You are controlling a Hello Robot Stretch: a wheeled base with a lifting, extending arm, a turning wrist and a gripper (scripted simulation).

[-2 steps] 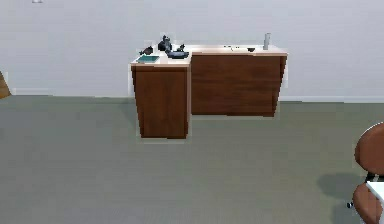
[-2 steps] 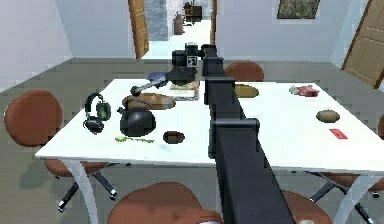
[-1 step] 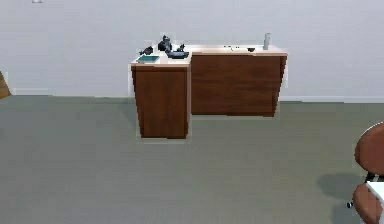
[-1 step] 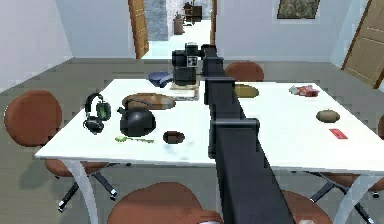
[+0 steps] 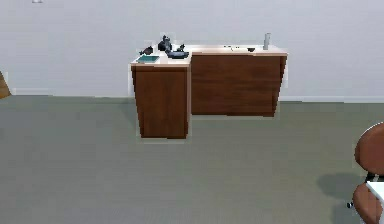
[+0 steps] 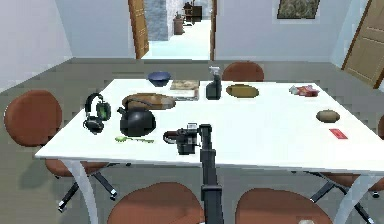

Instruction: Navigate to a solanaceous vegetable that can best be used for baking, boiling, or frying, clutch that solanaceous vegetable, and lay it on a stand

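Observation:
A small brown rounded lump like a potato (image 6: pixel 328 116) lies near the right end of the white table (image 6: pixel 260 125) in the arm side view. My arm rises over the table's near edge, and the gripper (image 6: pixel 183 138) sits above the tabletop right of a black kettle (image 6: pixel 137 122). Small items lie at its far end, so I cannot tell whether it holds anything. In the forward view a narrow brown cabinet (image 5: pixel 162 97) stands like a stand beside a wider one (image 5: pixel 238 84).
The table also carries headphones (image 6: pixel 96 112), bread on a board (image 6: pixel 148 100), a blue bowl (image 6: pixel 158 77), a dark bottle (image 6: pixel 213 88) and a plate (image 6: pixel 242 91). Brown chairs (image 6: pixel 32 115) ring it. A doorway (image 6: pixel 180 25) opens beyond. Grey floor lies before the cabinets.

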